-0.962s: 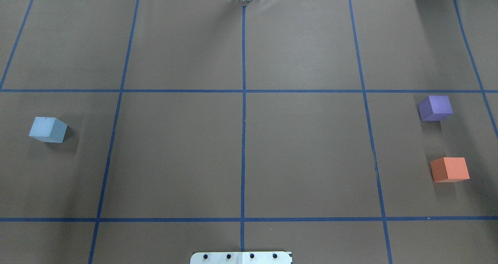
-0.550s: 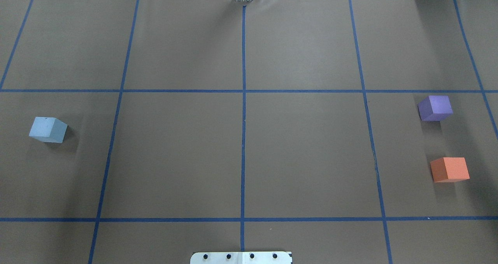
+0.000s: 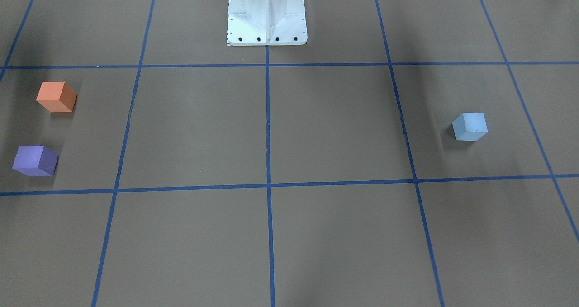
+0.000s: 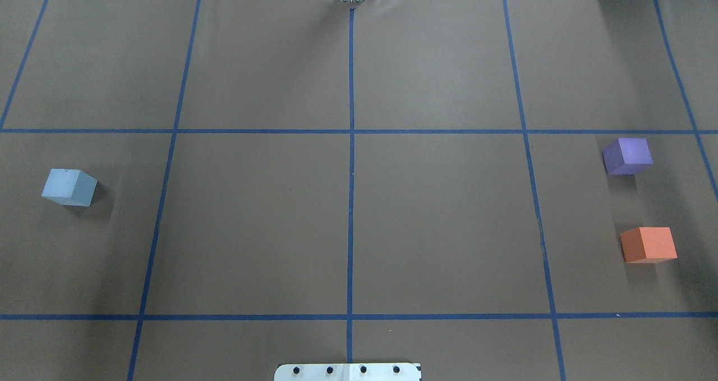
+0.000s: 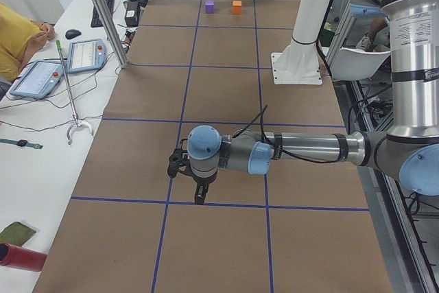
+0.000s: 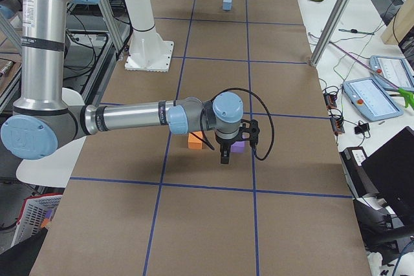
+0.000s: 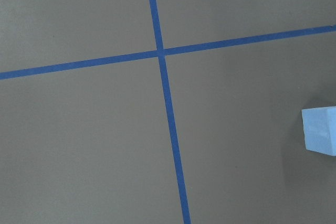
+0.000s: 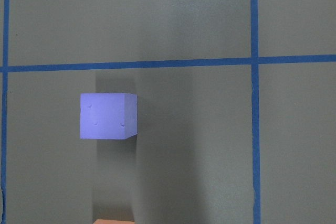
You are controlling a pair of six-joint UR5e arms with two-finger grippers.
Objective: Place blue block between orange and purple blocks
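Note:
The light blue block (image 4: 68, 187) sits alone at the table's left side; it also shows in the front view (image 3: 470, 126) and at the right edge of the left wrist view (image 7: 320, 136). The purple block (image 4: 628, 155) and the orange block (image 4: 649, 244) sit apart at the far right, with a gap between them. The right wrist view shows the purple block (image 8: 107, 116) below it. My left gripper (image 5: 199, 197) and my right gripper (image 6: 224, 158) show only in the side views, above the table. I cannot tell whether they are open or shut.
Blue tape lines divide the brown table cover into squares. The white robot pedestal (image 3: 267, 13) stands at the robot's edge, mid-table. A side bench with tablets (image 5: 86, 54) and a metal post (image 5: 103, 12) lies beyond the far edge.

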